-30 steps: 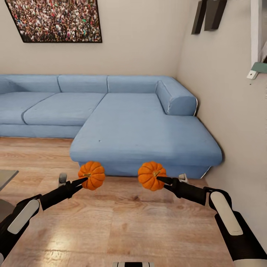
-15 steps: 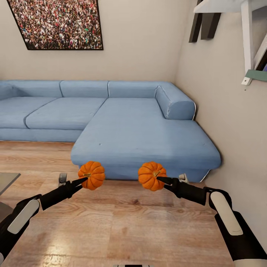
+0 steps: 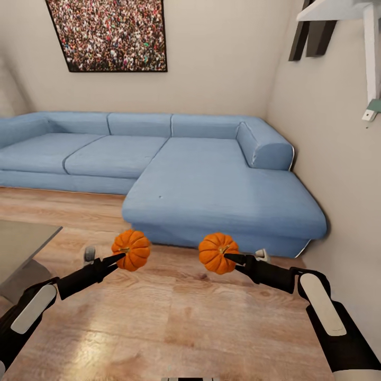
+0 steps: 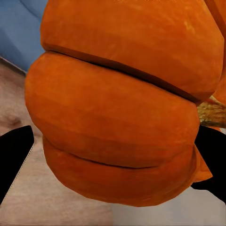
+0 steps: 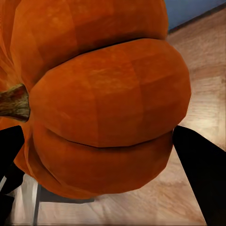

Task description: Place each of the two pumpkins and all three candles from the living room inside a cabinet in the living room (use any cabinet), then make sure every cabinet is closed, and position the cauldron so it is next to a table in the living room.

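The two pumpkins, left pumpkin [image 3: 131, 250] and right pumpkin [image 3: 218, 252], are hanging above the wooden floor [image 3: 174, 317], each clamped by its gripper, left gripper [image 3: 117, 258] and right gripper [image 3: 230, 257]. The view is turning left: the blue sofa [image 3: 211, 185] is sliding right, and more of the grey coffee table [image 3: 18, 246] is appearing.

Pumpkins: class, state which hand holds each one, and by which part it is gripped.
The left hand grips one pumpkin and the right hand grips the other pumpkin, each across its ribbed sides, near the stem.

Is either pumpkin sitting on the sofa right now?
No, the left gripper holds one pumpkin and the right gripper the other pumpkin, both above the floor before the sofa.
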Motion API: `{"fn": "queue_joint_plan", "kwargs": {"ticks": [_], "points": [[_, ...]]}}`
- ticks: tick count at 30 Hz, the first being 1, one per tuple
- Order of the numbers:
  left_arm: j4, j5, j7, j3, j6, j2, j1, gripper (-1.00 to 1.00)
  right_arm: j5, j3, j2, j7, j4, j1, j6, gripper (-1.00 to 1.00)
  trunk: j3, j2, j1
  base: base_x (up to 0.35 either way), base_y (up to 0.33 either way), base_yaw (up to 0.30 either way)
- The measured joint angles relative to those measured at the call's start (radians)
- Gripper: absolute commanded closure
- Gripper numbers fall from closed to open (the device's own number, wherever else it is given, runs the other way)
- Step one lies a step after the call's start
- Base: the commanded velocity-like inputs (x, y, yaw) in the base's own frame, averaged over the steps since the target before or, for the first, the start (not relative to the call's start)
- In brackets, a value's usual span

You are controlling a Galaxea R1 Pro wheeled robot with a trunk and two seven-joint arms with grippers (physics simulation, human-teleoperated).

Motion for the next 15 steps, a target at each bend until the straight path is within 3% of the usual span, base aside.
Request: {"fn": "queue_joint_plan", "kwargs": {"ticks": [5,15], "points": [[0.0,-0.002,0.0,0.0,-0.002,0.0,0.0,1.0,0.004,0.0,0.0,0.0,0.0,0.0,0.0,1.0,0.0,0.0,0.0,-0.125,0.0,0.288],[0.0,-0.007,0.0,0.0,-0.004,0.0,0.0,1.0,0.007,0.0,0.0,-0.001,0.0,0.0,0.0,1.0,0.0,0.0,0.0,-0.316,0.0,0.248]]}}
